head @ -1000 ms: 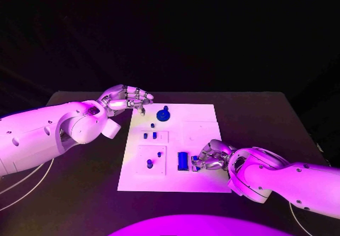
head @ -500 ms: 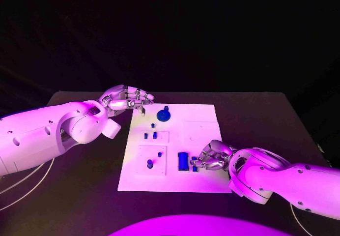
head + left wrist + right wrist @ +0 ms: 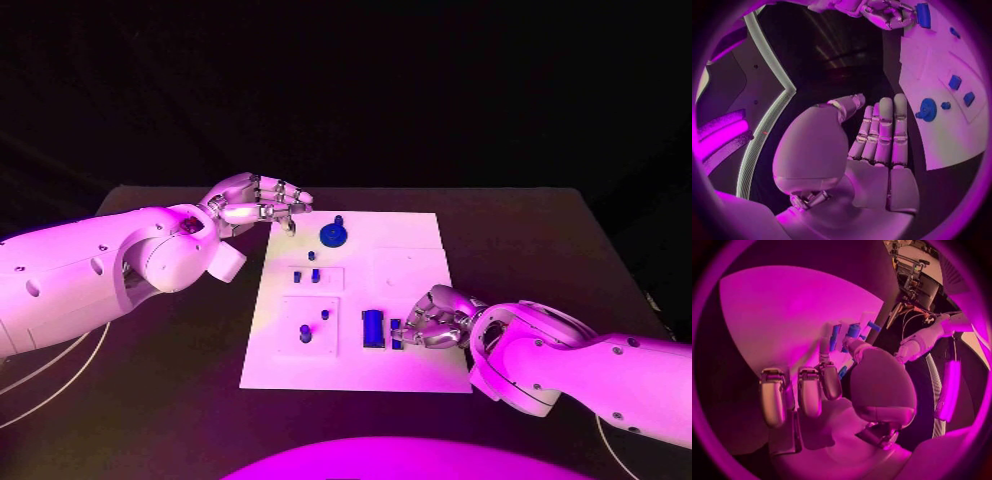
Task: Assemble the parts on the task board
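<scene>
The white task board lies in the middle of the black table. My right hand hovers over its near right part, fingers curled at a small blue part beside an upright blue block. In the right wrist view blue pieces show beyond the thumb and a finger. My left hand hovers over the board's far left corner, empty; its fingers lie straight and its thumb stands apart. A round blue knob stands close to it.
Two small blue pegs stand in a raised square on the board's left side. Two more stand in the square nearer me. The board's far right part is bare. Black table surrounds the board.
My right hand has barely moved, staying at the small blue part. The left hand has not moved.
</scene>
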You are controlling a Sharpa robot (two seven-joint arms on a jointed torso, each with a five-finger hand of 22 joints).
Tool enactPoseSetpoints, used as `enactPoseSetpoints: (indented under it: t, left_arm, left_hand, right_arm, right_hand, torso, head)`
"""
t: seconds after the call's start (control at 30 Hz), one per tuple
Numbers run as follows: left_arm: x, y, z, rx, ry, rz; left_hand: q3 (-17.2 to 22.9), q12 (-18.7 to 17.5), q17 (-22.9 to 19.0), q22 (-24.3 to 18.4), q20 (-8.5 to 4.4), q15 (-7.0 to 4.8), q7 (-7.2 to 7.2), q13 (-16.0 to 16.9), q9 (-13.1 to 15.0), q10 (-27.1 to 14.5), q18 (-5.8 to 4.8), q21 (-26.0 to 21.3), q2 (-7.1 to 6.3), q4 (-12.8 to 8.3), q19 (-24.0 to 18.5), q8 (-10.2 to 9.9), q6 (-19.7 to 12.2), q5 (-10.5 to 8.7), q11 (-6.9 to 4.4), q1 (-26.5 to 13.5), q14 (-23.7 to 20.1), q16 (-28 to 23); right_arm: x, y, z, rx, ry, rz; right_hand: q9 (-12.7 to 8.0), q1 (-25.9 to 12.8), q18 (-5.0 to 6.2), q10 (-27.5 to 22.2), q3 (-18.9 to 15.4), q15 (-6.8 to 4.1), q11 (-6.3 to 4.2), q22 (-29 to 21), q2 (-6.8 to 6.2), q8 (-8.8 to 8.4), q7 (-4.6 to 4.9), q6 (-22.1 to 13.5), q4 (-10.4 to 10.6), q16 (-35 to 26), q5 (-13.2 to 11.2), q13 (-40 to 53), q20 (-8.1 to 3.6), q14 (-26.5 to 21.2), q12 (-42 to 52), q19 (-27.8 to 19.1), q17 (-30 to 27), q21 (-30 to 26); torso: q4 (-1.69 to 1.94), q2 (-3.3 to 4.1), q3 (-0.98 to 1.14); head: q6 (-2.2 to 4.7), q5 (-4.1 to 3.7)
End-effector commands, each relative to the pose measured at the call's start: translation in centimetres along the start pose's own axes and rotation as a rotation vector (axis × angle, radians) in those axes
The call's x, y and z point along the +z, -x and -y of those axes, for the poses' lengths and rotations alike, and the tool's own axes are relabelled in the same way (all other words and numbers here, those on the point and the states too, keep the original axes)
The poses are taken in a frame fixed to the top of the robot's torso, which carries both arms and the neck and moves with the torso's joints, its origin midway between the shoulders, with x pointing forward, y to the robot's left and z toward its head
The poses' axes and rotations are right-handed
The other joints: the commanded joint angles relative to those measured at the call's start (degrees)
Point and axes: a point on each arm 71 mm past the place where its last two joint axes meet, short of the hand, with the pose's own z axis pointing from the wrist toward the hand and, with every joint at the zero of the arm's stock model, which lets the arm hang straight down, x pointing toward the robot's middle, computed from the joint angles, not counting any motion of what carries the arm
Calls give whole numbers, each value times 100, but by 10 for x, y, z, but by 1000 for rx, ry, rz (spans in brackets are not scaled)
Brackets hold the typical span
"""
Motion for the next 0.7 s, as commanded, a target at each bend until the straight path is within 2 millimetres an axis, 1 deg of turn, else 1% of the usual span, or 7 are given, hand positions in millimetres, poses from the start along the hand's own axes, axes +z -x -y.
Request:
enactPoseSetpoints:
  t: [0.03,0.17,0.3,0.57,0.63,0.7]
  left_arm:
    - [0,-2,1,-8,-6,-16]
    - [0,-2,1,-8,-7,-16]
    - [0,-2,1,-8,-7,-15]
    - [0,-2,1,-7,-7,-15]
    - [0,-2,1,-7,-7,-14]
    - [0,-2,1,-7,-7,-14]
  left_hand:
    - [37,32,-8,-10,-11,-8,57,-10,0,-41,83,-24,54,9,36,33,-37,30,1,-8,-38,28]
    - [37,32,-8,-10,-11,-8,57,-10,0,-41,83,-24,54,9,36,33,-37,30,1,-8,-38,28]
    - [37,32,-8,-10,-11,-8,57,-10,0,-41,83,-24,54,9,36,33,-37,30,1,-8,-38,28]
    - [45,36,-10,-10,-12,-10,56,-11,-1,-43,84,-25,56,6,37,36,-39,32,0,0,-39,28]
    - [45,36,-10,-10,-12,-10,56,-11,-1,-43,84,-25,56,6,37,36,-39,32,0,0,-39,28]
    - [45,36,-10,-10,-12,-10,56,-11,-1,-43,84,-25,56,6,37,36,-39,32,0,0,-39,28]
  right_arm:
    - [0,-2,-1,-37,31,-25]
    - [1,-1,-1,-55,34,-16]
    - [2,0,-1,-69,37,-4]
    - [5,1,-2,-76,35,17]
    - [4,2,-2,-74,37,25]
    - [3,3,-1,-68,41,35]
  right_hand:
    - [-21,294,-56,216,46,-19,-21,1473,-16,-36,-30,38,-171,30,-320,939,-10,543,17,561,1239,-14]
    - [-46,504,-59,220,92,-24,-28,1477,-30,-50,-39,67,-299,36,-452,947,-14,545,31,565,1253,0]
    - [-54,560,-61,223,98,-26,-31,1479,-50,-53,-42,81,-339,40,-488,952,-15,547,41,568,1261,9]
    - [-64,501,-61,226,71,-24,-26,1480,-46,-54,-35,107,-295,37,-486,954,-15,546,44,568,1255,10]
    - [-74,449,-59,227,44,-22,-25,1477,-44,-60,-35,115,-249,39,-437,955,-14,547,46,566,1257,2]
    - [-85,388,-59,229,1,-21,-24,1478,-48,-67,-35,122,-187,36,-332,957,-14,545,47,566,1252,3]
  torso:
    - [-4,1,0]
    - [-3,-1,-1]
    - [-4,0,-3]
    - [-1,-2,-5]
    - [-2,-4,-6]
    - [0,-4,-6]
  head:
    - [-2,6]
    - [0,6]
    - [-1,-1]
    - [-8,-12]
    - [-1,-17]
    - [8,-16]
